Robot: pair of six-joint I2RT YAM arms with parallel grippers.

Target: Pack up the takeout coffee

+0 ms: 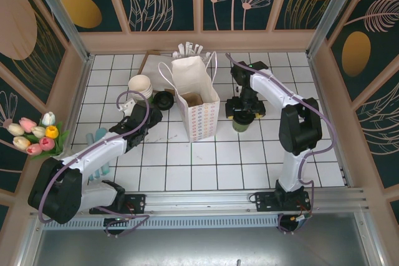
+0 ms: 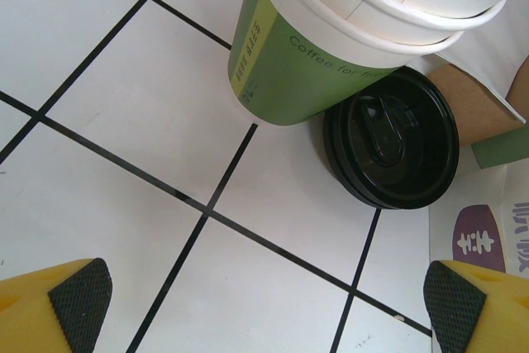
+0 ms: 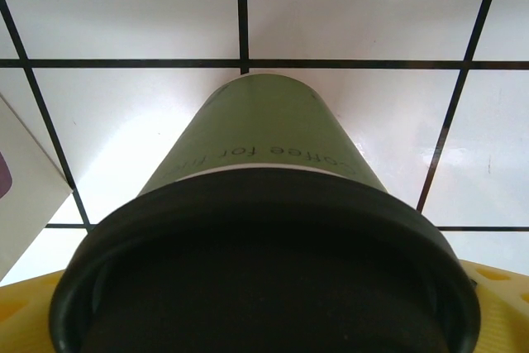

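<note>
The takeout coffee, a dark-green paper cup with a black lid, stands just right of the open white paper bag. My right gripper is directly above it, open at the lid, with a yellow finger showing on each side. Whether the cup's base rests on the tiles I cannot tell. My left gripper hovers open over bare tile left of the bag, its pads wide apart and nothing between them.
A stack of cream cups and black lids sit just beyond the left gripper, beside the bag. Wrapped straws stand behind the bag. Tulips sit by the left wall. The bag's corner is left of the coffee.
</note>
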